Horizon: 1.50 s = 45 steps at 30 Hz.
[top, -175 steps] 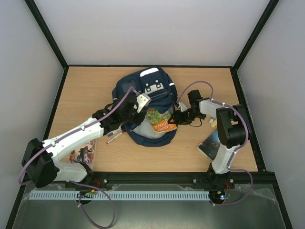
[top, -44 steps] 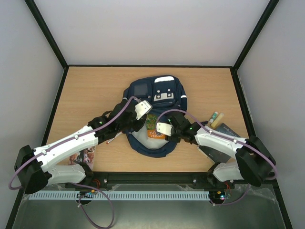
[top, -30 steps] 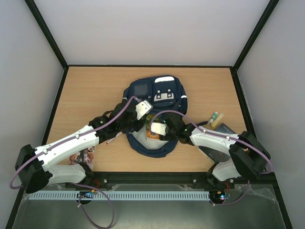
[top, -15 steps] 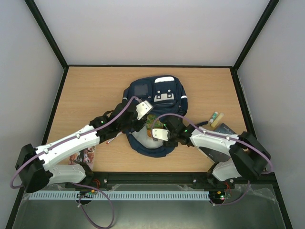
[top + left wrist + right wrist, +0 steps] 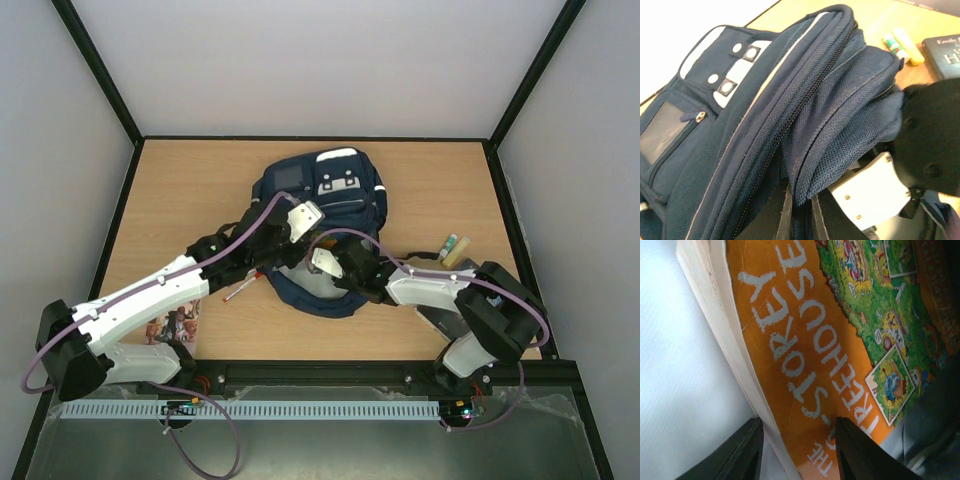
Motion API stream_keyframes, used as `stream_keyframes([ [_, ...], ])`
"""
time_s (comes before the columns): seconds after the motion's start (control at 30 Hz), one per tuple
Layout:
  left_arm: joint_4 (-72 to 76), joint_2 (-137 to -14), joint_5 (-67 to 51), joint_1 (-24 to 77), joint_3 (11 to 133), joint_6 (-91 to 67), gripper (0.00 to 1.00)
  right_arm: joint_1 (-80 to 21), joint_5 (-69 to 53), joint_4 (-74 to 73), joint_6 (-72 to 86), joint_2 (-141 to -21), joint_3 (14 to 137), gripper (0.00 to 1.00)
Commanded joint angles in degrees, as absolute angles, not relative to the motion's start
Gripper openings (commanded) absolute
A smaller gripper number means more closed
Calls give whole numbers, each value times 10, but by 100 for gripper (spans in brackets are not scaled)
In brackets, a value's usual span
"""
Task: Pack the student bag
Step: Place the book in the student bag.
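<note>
Dragged leftward and tilted since a moment ago: large navy blue fabric backpack (image 5: 325, 195), mid light wooden table (image 5: 180, 190), mouth fabric pinched by clamped left gripper (image 5: 800, 215). Inside mouth, right gripper (image 5: 800, 442), fingers half-spread against orange paperback book (image 5: 815, 340); grip unclear.

– what's the room like from where you stand?
– plain white walls (image 5: 320, 60) on three sides, with black posts (image 5: 98, 70) running up the corners.
– and the table (image 5: 180, 180)?
– light wood top with dark edging. a black rail (image 5: 330, 374) runs along the near edge, then a white slotted strip (image 5: 300, 410) and a grey shiny panel (image 5: 330, 450). the light is soft and even.
</note>
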State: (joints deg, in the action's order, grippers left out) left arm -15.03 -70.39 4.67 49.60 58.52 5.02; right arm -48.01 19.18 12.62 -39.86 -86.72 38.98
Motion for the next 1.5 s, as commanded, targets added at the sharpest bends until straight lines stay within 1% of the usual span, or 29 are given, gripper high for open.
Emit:
stream_keyframes([
  [0.0,-99,-690,19,528,662,64,2,-476,242,205,-392,-899,394,41],
  [0.17,-106,-702,25,534,701,88,2,-470,275,288,-383,-907,366,39],
  [0.23,-109,-709,33,534,705,94,2,-464,275,280,-366,-910,377,39],
  [0.33,-111,-719,59,534,696,99,2,-464,234,227,-355,-901,387,41],
  [0.4,-115,-723,76,534,688,98,2,-462,191,184,-340,-873,386,43],
  [0.47,-116,-721,89,534,674,92,2,-458,154,140,-324,-821,376,45],
  [0.63,-97,-691,107,529,625,70,2,-437,51,-5,-294,-688,370,56],
  [0.8,-81,-669,127,522,593,48,2,-364,-41,-138,-199,-624,426,56],
  [0.87,-71,-666,134,520,583,39,2,-339,-85,-169,-149,-618,452,53],
  [0.93,-62,-667,138,519,580,32,2,-315,-145,-189,-92,-623,465,48],
  [1.07,-51,-670,151,519,585,28,2,-255,-264,-189,-13,-658,464,44],
  [1.17,-43,-665,152,519,585,27,2,-184,-356,-198,12,-723,474,39],
  [1.27,-43,-664,148,519,586,26,2,-147,-421,-215,13,-788,489,36],
  [1.37,-42,-665,146,520,583,24,2,-144,-433,-202,20,-826,494,40],
  [1.47,-37,-666,142,519,579,24,2,-144,-410,-184,39,-852,500,48],
])
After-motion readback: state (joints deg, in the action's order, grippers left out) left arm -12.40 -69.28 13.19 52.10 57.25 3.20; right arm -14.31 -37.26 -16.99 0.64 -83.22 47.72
